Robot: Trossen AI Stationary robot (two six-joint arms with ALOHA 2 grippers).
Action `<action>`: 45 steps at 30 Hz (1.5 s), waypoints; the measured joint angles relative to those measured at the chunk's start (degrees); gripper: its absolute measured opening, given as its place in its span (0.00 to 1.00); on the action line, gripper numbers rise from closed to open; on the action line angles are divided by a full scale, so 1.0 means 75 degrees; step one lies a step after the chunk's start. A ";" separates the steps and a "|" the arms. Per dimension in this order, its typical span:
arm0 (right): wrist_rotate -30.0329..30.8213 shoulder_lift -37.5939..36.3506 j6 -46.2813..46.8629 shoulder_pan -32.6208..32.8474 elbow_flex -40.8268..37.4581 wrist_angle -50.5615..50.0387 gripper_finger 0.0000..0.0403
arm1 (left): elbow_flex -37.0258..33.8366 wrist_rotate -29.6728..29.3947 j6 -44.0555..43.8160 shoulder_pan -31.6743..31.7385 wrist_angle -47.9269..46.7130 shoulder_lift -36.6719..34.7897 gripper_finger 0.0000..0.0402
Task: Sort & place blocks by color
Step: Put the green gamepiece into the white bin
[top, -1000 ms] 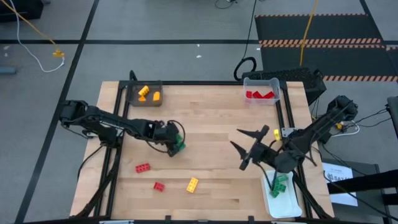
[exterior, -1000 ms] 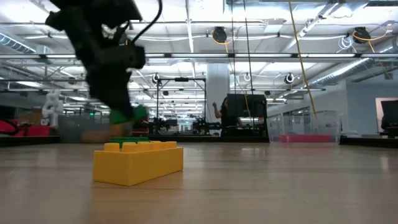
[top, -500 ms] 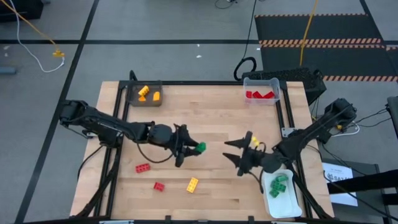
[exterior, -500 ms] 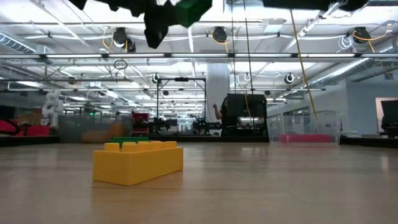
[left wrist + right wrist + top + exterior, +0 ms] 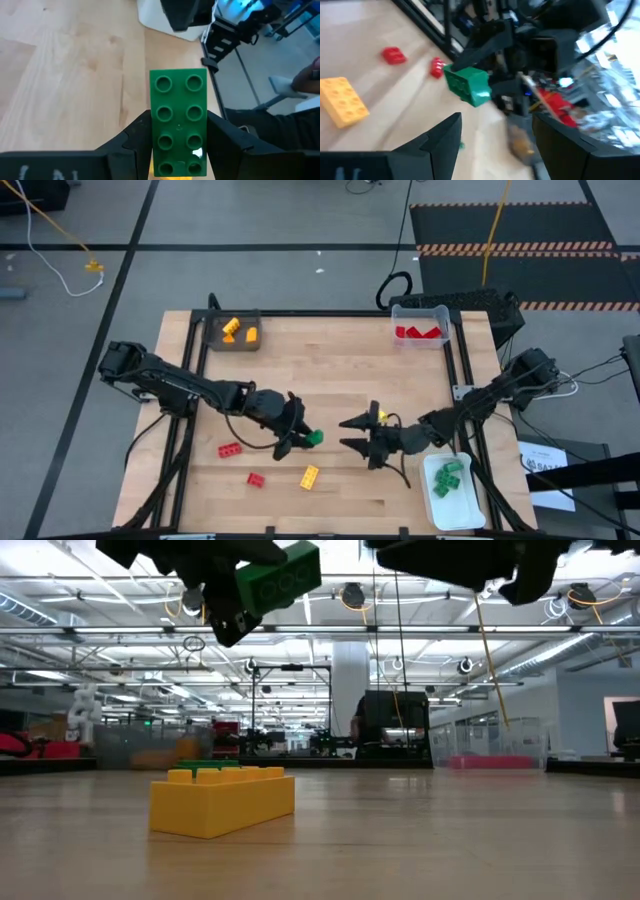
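Since half a second ago the right pincer [image 5: 352, 434] slid further toward the worktop [image 5: 340, 360] middle, fingers spread wide; the left pincer [image 5: 298, 438] dipped slightly, clamping the green block [image 5: 313, 437] in the air, just above the yellow block [image 5: 309, 476]

Grey floor [image 5: 300, 220], striped mat [image 5: 510, 225]

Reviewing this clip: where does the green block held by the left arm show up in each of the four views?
High view: green block at table centre, in the left pincer, facing the open right pincer.
Low view: top left, held above the table.
Left wrist view: centre, clamped between the fingers.
Right wrist view: middle, ahead of the fingers.
Shared landmark: the yellow block, which also shows in the low and right wrist views.
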 joint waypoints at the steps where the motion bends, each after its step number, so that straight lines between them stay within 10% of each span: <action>1: -0.0274 0.0073 0.0202 -0.0100 0.0000 0.0018 0.58 | 0.0000 0.0012 0.0030 0.0007 -0.0055 0.0001 0.36; 15: -0.1170 0.0484 0.0444 -0.0562 0.0003 0.0423 0.58 | 0.0213 0.0186 -0.0083 0.0459 -0.0063 0.0642 0.37; 29: -0.1257 0.0486 0.0751 -0.0403 -0.0006 0.0095 0.57 | 0.2577 0.0298 0.0624 0.0122 -0.1478 0.2098 0.37; 45: -0.1273 0.0471 0.0003 -0.0336 0.0009 0.0185 0.18 | 0.2629 0.0021 0.1053 0.0320 -0.1479 0.2101 0.49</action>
